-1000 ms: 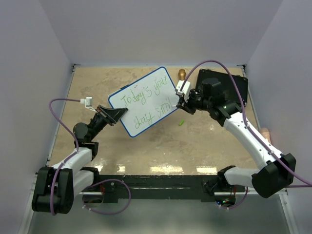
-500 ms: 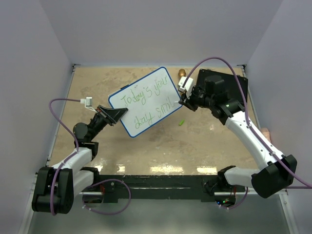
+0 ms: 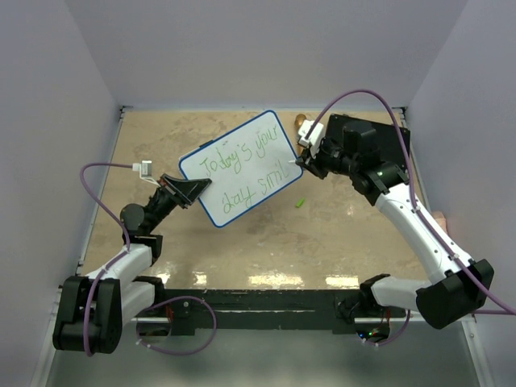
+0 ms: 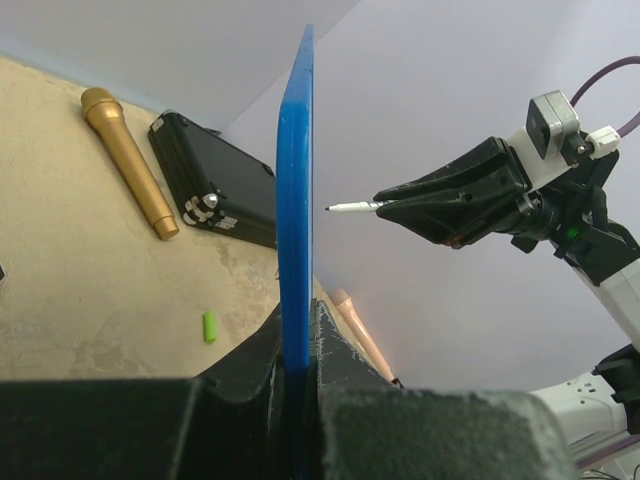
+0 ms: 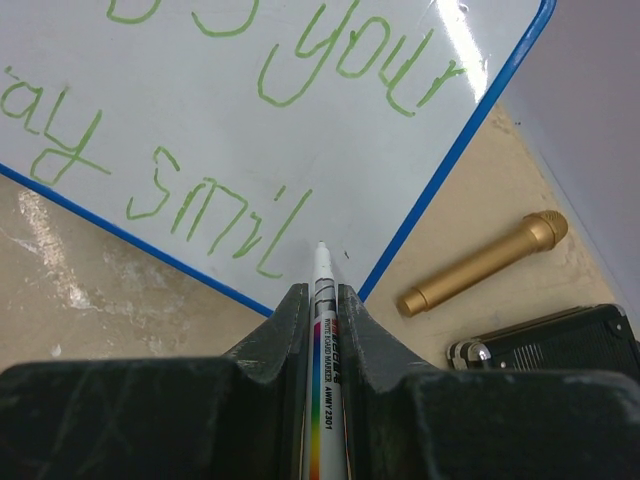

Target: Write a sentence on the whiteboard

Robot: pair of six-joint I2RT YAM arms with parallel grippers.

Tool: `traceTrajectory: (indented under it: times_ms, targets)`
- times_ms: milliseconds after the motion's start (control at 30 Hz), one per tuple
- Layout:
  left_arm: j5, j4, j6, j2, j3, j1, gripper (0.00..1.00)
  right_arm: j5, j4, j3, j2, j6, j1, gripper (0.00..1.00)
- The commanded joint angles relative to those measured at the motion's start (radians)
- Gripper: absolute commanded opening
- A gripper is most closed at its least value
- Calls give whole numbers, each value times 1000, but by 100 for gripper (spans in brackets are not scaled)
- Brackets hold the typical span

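Over the last second the right gripper has shifted a little toward the far side of the table, closer to the black case, while the whiteboard and the left gripper have stayed where they were. Left fingers are pressed onto the left edge of the whiteboard, pinching it between them and holding it upright on edge above the table, its white face turned toward the right arm. Right fingers are clamped on a white marker, which points at the board's face; the left wrist view shows its tip just short of the surface, not touching. Green handwriting on the board reads "Today's your day smil", and the marker tip sits just beside the last letter. A gold microphone lies on the table beyond the board's corner, near the black case, and a small green piece lies on the table below the board
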Motion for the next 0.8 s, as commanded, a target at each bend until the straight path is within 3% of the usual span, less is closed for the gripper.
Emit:
traceTrajectory:
  times_ms: [0, 367, 767]
  targets:
    - [-12, 151, -30, -15, 12, 10, 0, -11, 46, 23, -3, 11, -4, 0]
    - [-14, 156, -31, -11, 12, 12, 0, -74, -20, 3, 13, -44, -2, 0]
    - [-12, 156, -33, -13, 14, 12, 0, -44, -22, -8, 37, -45, -4, 0]
